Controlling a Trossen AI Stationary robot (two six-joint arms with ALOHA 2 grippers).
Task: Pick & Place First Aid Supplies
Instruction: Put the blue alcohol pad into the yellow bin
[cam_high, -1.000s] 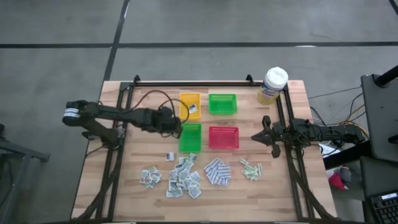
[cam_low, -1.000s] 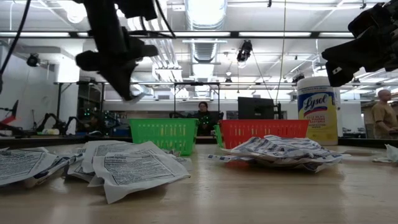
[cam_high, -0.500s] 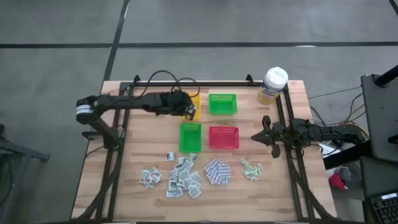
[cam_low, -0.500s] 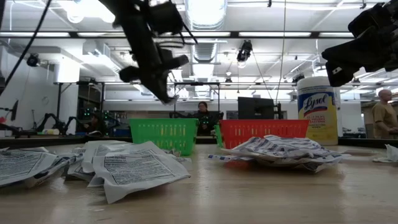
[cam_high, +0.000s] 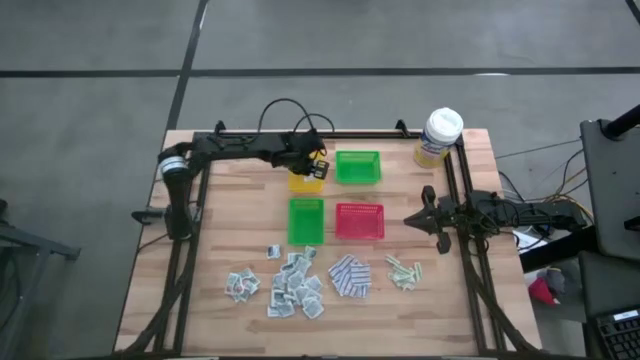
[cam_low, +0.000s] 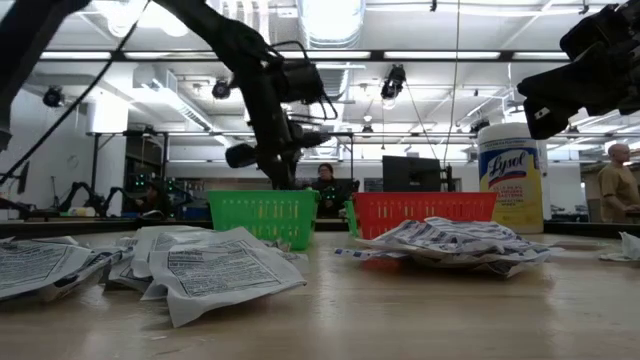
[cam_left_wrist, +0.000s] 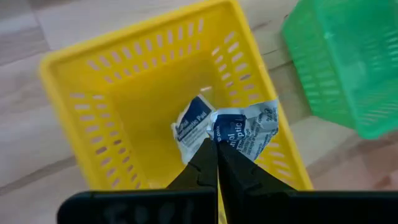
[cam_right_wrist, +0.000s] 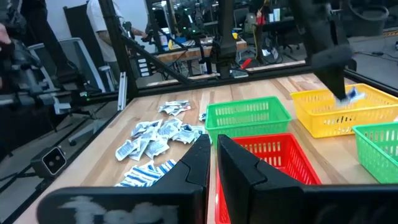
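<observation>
- My left end effector (cam_left_wrist: 216, 163) hung over the yellow tray (cam_left_wrist: 93, 106) at the back of the counter (cam_high: 215, 320), fingers pinched tight on a white-and-blue sachet (cam_left_wrist: 245, 130).
- One similar packet (cam_left_wrist: 189, 124) already lay on that tray's floor; the carried one was not yet let go.
- Both green trays (cam_high: 357, 166) and the red tray (cam_high: 359, 221) looked empty from above.
- Most supplies were unsorted near the front edge: white-grey sachets (cam_high: 290, 285), blue-and-white pads (cam_high: 349, 276), pale green strips (cam_high: 404, 271).
- My right end effector (cam_high: 414, 219) waited at the counter's right side, fingers nearly together, carrying nothing I could see.
- Judgement: task barely begun; nearly the whole pile left.
</observation>
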